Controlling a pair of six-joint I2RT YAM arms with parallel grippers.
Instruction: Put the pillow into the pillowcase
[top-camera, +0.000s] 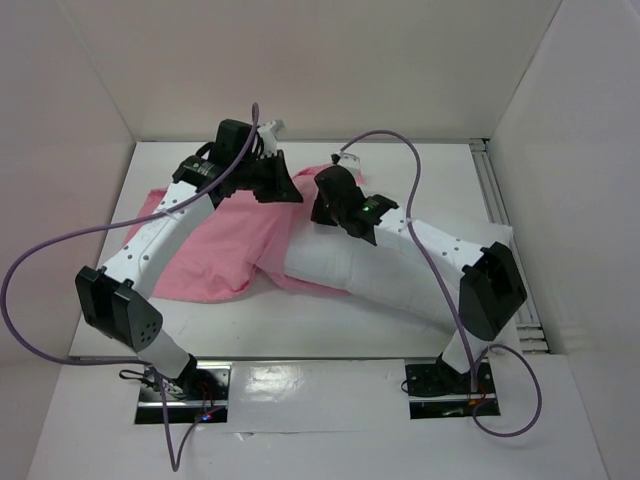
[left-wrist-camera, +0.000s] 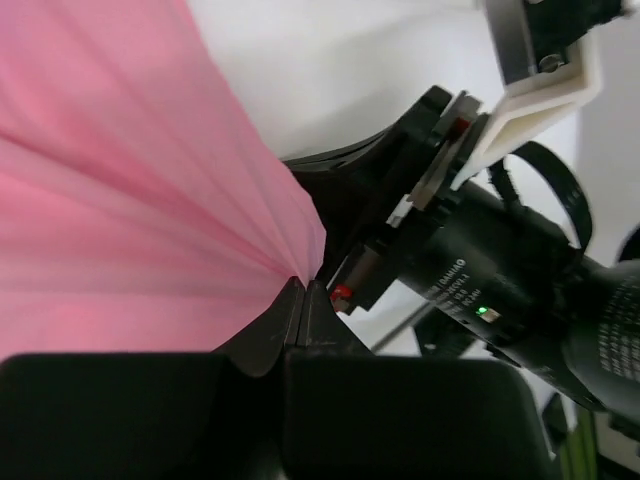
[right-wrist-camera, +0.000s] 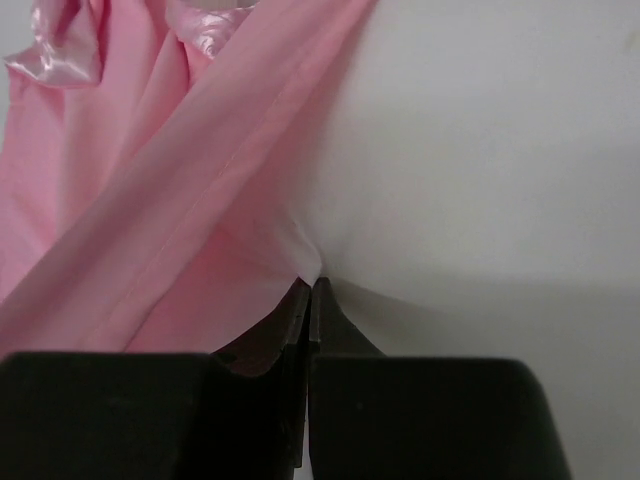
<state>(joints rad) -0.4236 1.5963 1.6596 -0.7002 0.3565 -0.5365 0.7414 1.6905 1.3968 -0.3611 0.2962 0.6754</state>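
Observation:
The pink satin pillowcase (top-camera: 205, 255) lies spread over the left and middle of the table. The white pillow (top-camera: 345, 268) lies to its right under my right arm, its left end against the pink cloth. My left gripper (top-camera: 284, 190) is shut on a gathered fold of the pillowcase (left-wrist-camera: 130, 200), with pleats fanning out from the gripper (left-wrist-camera: 304, 283). Close beside it, my right gripper (top-camera: 322, 210) is shut on the pillow's end (right-wrist-camera: 170, 200), right where the pillow meets the pink cloth; its tips (right-wrist-camera: 311, 284) pinch the white fabric.
White walls enclose the table on three sides. A metal rail (top-camera: 492, 195) runs along the right edge. Purple cables (top-camera: 60, 245) loop from both arms. In the left wrist view, the right arm's wrist (left-wrist-camera: 480, 270) sits very near my left fingertips.

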